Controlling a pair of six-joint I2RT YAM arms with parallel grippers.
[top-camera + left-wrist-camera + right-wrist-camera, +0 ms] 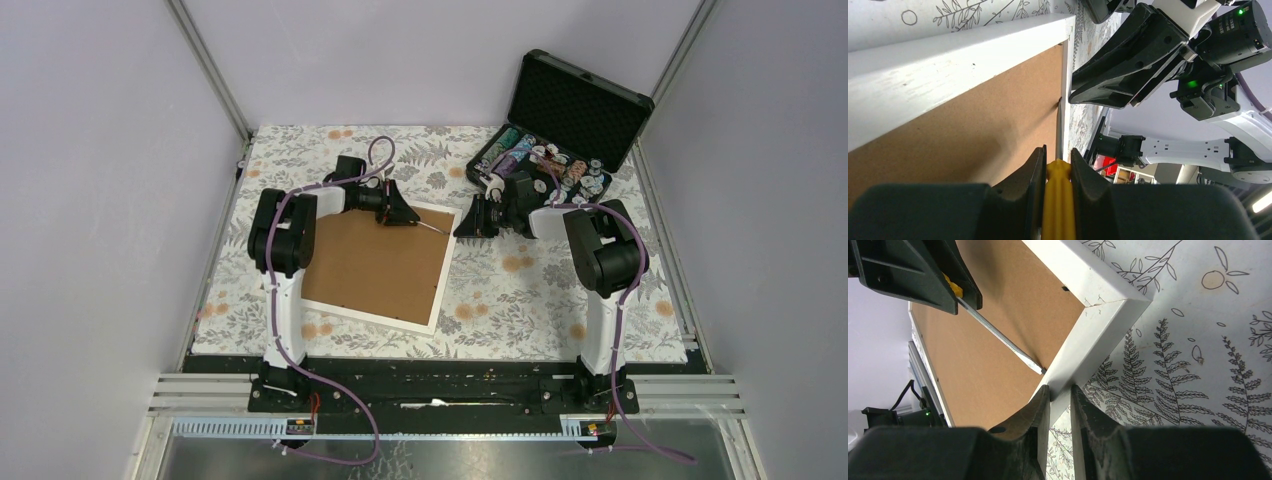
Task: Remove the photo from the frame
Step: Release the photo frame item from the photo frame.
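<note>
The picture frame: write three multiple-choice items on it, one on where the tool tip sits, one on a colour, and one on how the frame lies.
1. Where is the screwdriver tip?
A off the frame altogether; B at the white border's inner edge, near a corner; C mid-backing.
2. What colour is the screwdriver handle?
A red; B blue; C yellow.
3. How does the frame lie?
A back up; B photo up; C standing upright.
Answers:
1. B: the tip meets the white border beside the brown backing.
2. C: yellow shows between the left fingers.
3. A: only brown fibreboard faces up.
</note>
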